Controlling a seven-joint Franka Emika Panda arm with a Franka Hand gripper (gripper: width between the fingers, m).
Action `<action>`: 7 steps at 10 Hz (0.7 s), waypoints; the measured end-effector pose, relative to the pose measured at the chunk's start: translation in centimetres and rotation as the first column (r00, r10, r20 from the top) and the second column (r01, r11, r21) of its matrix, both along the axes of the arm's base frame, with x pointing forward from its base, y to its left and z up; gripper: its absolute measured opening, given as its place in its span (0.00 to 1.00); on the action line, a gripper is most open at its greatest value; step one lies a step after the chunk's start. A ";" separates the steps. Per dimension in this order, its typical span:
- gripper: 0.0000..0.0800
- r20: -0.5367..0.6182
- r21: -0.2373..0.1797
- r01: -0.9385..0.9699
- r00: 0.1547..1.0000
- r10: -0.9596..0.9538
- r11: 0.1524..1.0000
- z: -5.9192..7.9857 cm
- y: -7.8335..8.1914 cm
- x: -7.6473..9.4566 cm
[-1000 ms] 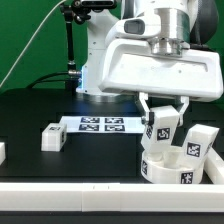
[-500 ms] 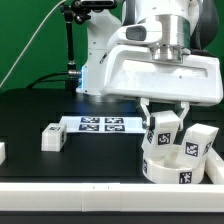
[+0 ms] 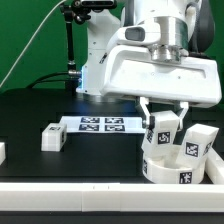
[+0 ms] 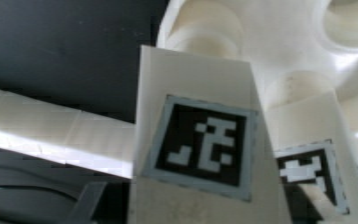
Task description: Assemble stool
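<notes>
Black worktop (image 3: 90, 160) lies open on the exterior view's left (one loose leg (image 3: 51, 137) there); my tool (image 3: 164, 115) grips a leg (image 3: 161, 130) over the seat (image 3: 160, 171), near the front edge.

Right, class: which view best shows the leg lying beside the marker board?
The exterior view: that leg lies whole on the table, by the marker board. The wrist view misses it, showing only another tagged leg close up.

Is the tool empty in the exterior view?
No, the tool is closed on an upright leg, with a finger on each side of it, over the seat.
</notes>
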State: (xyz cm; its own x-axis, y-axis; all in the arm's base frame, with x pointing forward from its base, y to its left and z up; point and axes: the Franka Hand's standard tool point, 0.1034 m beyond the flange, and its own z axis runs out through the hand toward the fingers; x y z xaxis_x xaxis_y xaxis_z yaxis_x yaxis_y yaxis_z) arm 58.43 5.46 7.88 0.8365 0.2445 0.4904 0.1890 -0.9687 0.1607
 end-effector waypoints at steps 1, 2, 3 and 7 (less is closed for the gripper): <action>0.44 0.000 0.000 0.000 1.000 0.000 1.000 0.0 0.0 0.0; 0.66 0.000 0.000 0.000 1.000 0.000 1.000 0.0 0.0 0.0; 0.66 0.001 0.000 0.000 1.000 0.000 1.000 0.0 -0.1 0.0; 0.81 -0.031 0.015 -0.007 0.999 0.007 1.000 1.7 0.7 0.1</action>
